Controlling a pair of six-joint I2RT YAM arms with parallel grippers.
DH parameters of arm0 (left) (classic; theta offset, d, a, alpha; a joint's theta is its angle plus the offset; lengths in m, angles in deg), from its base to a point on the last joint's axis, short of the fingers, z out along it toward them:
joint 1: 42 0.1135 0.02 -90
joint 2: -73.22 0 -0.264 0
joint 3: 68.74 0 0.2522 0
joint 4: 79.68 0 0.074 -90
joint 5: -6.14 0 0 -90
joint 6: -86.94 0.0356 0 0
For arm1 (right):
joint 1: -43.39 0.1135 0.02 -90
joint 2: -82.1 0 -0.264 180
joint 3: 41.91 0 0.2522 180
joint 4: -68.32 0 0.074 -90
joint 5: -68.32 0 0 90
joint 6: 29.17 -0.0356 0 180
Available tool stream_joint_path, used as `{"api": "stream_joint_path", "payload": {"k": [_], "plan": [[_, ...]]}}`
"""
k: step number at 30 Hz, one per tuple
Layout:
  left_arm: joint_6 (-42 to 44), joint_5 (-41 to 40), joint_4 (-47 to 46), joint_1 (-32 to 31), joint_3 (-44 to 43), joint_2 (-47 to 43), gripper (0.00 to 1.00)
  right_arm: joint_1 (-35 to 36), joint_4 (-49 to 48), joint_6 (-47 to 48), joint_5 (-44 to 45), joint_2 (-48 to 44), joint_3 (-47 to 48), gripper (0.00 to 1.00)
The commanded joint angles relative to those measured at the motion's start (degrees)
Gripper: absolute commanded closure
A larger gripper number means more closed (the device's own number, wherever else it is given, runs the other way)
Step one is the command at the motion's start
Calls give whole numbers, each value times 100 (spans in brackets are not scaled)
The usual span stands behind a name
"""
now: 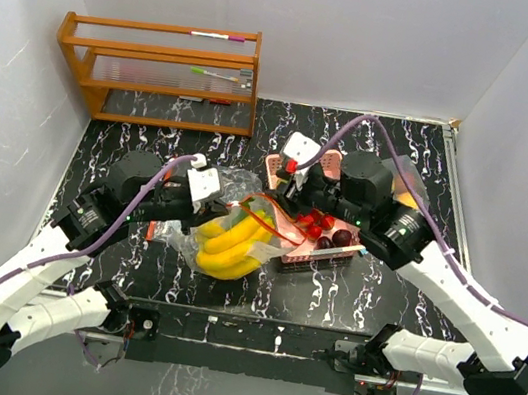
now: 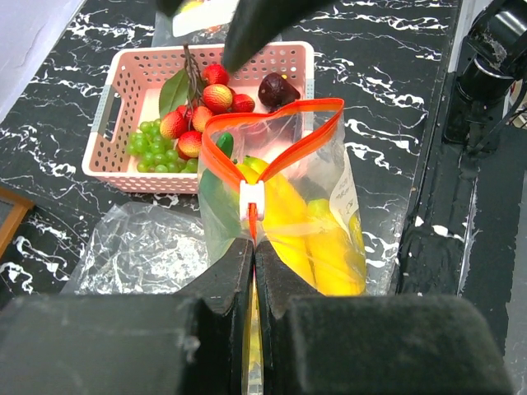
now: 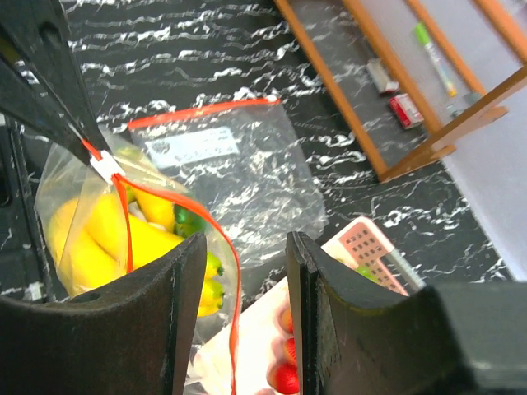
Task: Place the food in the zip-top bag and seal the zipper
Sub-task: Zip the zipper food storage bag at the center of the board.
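A clear zip-top bag (image 1: 237, 239) with an orange zipper rim (image 2: 280, 140) stands open in the middle, with a yellow banana bunch (image 2: 317, 243) and a green piece inside. My left gripper (image 2: 254, 247) is shut on the bag's zipper edge just below the white slider (image 2: 253, 202); it also shows in the top view (image 1: 223, 201). My right gripper (image 3: 245, 271) is open and empty above the bag's mouth and the tray, the orange rim running between its fingers; it shows in the top view too (image 1: 288, 192). Red berries (image 2: 216, 97), a dark plum (image 2: 276, 89) and green grapes (image 2: 152, 148) lie in the pink tray (image 2: 107, 123).
A second, empty zip-top bag (image 3: 222, 164) lies flat on the black marbled table beside the held one. A wooden rack (image 1: 163, 74) with pens stands at the back left. More clear plastic (image 1: 410, 186) lies behind the right arm. White walls close in three sides.
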Motion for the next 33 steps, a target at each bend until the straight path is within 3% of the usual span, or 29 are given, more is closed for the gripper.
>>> {"api": "stream_joint_path", "payload": {"k": [1,20,33], "plan": [[38,141,-377,4,-212,-55,100,-16,-5,-135,-208,132,-272,54],[72,175,-356,4,-279,-95,100,-18,-955,-223,-178,502,-611,54],[91,183,-427,4,-243,-105,100,-8,-2016,-874,-1057,525,-1002,56]]}}
